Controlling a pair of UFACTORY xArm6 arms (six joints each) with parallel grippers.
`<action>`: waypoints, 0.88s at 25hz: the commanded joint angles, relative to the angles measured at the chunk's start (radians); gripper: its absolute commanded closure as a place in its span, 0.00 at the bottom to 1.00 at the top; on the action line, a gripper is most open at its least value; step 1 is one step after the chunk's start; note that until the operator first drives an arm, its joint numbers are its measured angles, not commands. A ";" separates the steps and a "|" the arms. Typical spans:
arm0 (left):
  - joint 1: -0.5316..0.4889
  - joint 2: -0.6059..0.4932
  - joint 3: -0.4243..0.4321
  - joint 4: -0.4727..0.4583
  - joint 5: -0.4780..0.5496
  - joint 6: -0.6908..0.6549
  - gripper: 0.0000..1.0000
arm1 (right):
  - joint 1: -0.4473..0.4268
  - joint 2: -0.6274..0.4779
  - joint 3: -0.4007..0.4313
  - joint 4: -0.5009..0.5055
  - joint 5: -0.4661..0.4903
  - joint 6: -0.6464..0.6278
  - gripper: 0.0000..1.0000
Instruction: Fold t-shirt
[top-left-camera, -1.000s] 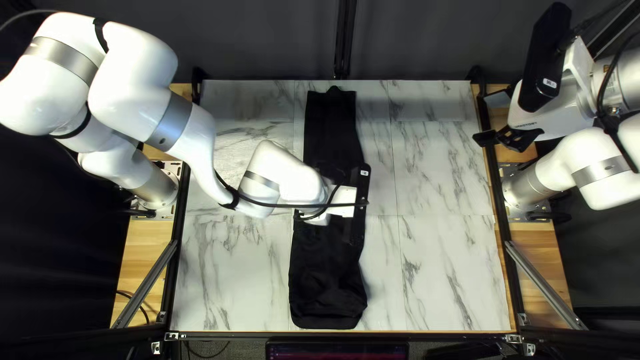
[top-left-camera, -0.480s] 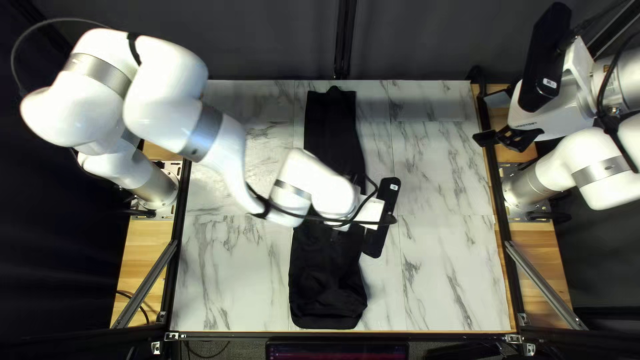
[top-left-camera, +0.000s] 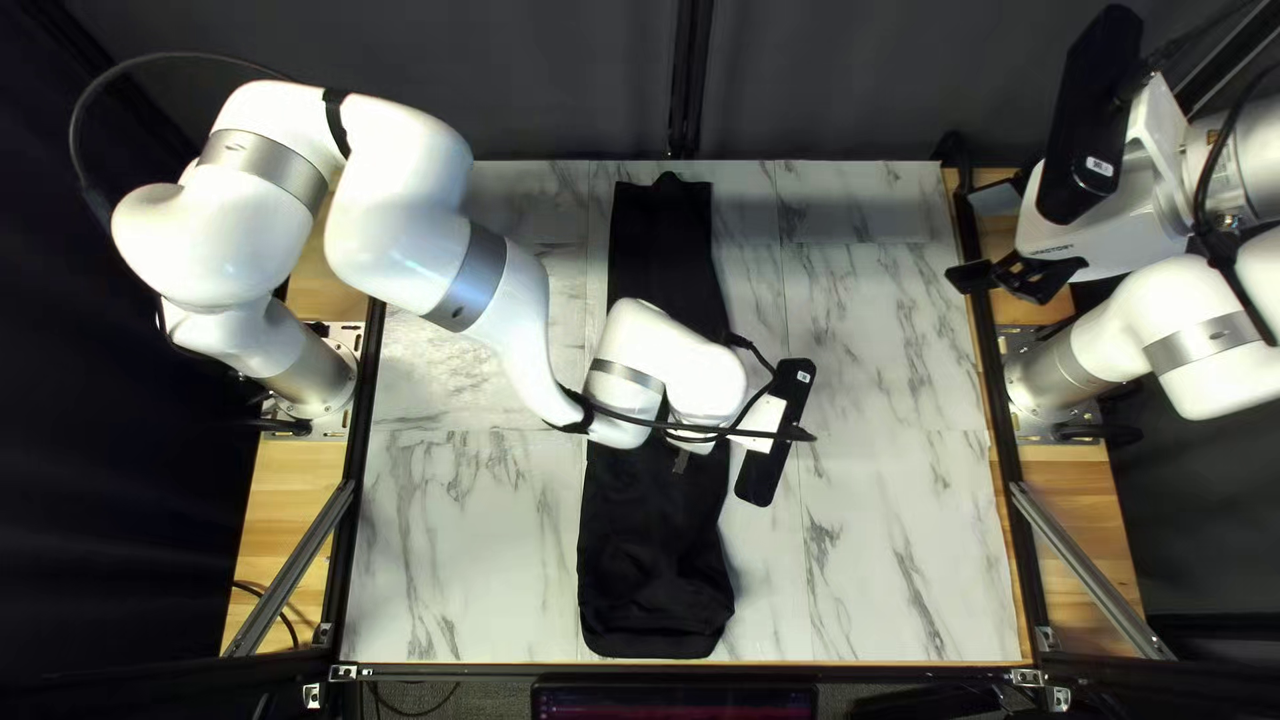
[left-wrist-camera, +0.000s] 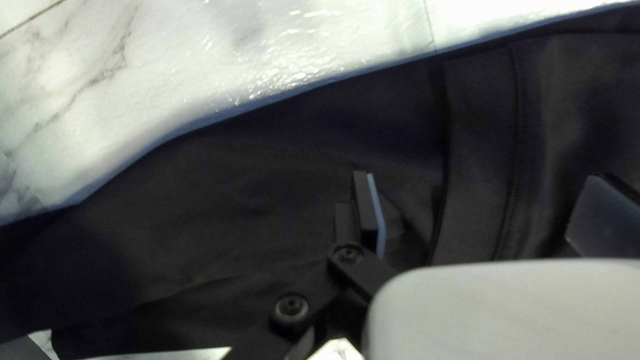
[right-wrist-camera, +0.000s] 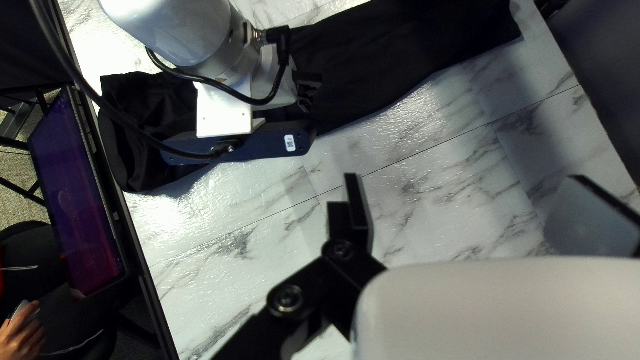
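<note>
Jaws wide apart, left gripper [top-left-camera: 682, 462] over black t-shirt [top-left-camera: 654, 560]

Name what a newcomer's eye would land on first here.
Probably the black t-shirt, laid out as a long, narrow strip down the middle of the pale marbled table. Next, the big white left arm, reaching in from the table's left edge, with its left hand open over the cloth. The right arm stands at the right edge, its right hand open too.
</note>
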 commanded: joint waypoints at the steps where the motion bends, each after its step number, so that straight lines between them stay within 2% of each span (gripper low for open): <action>1: 0.011 0.012 0.005 0.014 -0.015 -0.001 0.00 | 0.000 0.000 0.000 0.000 0.000 0.000 0.00; 6: 0.026 0.034 0.008 0.019 -0.037 -0.001 0.00 | 0.000 0.000 0.000 0.000 0.000 0.000 0.00; 8: 0.021 0.009 0.027 0.025 -0.030 -0.014 0.00 | 0.000 0.000 0.000 0.000 0.000 0.000 0.00; 11: -0.004 -0.071 0.058 0.044 0.019 -0.042 0.00 | 0.000 0.000 0.000 0.000 0.000 0.000 0.00; 17: -0.091 -0.277 0.117 0.096 0.179 -0.116 0.00 | 0.000 0.000 0.000 0.000 0.000 0.000 0.00; 22: -0.098 -0.475 0.203 0.099 0.301 -0.100 0.00 | 0.000 0.000 0.000 0.000 0.000 0.000 0.00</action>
